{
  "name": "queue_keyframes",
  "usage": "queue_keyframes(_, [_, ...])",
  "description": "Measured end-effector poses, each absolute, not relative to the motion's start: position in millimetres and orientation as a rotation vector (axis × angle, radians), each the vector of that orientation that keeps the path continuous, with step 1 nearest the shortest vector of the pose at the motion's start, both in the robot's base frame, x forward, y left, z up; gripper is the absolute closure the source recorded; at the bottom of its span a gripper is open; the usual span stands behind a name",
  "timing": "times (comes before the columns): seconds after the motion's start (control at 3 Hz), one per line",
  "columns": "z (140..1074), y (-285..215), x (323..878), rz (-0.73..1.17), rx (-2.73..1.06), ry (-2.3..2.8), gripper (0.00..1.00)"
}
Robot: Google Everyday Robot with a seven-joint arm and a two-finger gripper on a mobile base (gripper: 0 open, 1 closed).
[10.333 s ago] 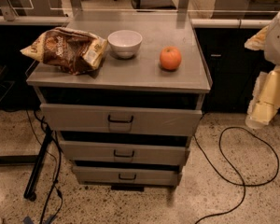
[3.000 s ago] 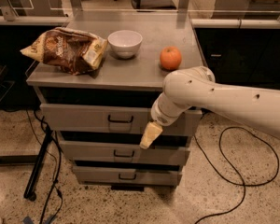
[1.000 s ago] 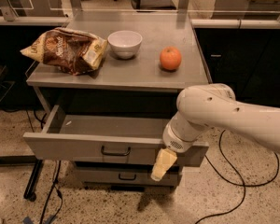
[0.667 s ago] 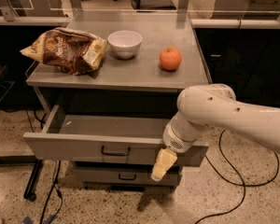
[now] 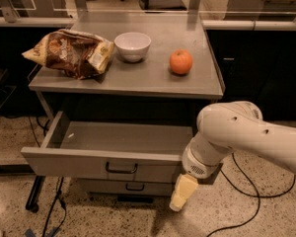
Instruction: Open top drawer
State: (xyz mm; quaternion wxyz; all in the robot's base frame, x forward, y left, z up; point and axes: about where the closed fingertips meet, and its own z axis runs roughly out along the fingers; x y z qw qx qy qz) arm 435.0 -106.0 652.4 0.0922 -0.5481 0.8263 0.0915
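The top drawer (image 5: 79, 163) is a wide grey metal drawer with a small black pull handle (image 5: 121, 169) at the centre of its front. It stands pulled far out of the cabinet, and its inside shows empty. My gripper (image 5: 181, 193) hangs at the end of the white arm (image 5: 237, 132), in front of the right part of the drawer's front. It is apart from the handle.
On the cabinet top (image 5: 153, 78) lie a brown chip bag (image 5: 69, 52), a white bowl (image 5: 132, 45) and an orange (image 5: 180, 62). A lower drawer (image 5: 133, 186) sits shut under the open one. Black cables (image 5: 246, 191) run over the speckled floor at right and left.
Across the earlier frames the top drawer went from shut to pulled far out. In the last second the drawer and the arm moved outward.
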Motion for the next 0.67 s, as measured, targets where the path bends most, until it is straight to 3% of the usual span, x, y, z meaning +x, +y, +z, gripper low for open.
queue_keyframes(0.33, [665.5,-137.3,378.3,0.262,-1.566,2.531,0.0])
queue_keyframes(0.67, [665.5,-137.3,378.3,0.262,-1.566,2.531,0.0])
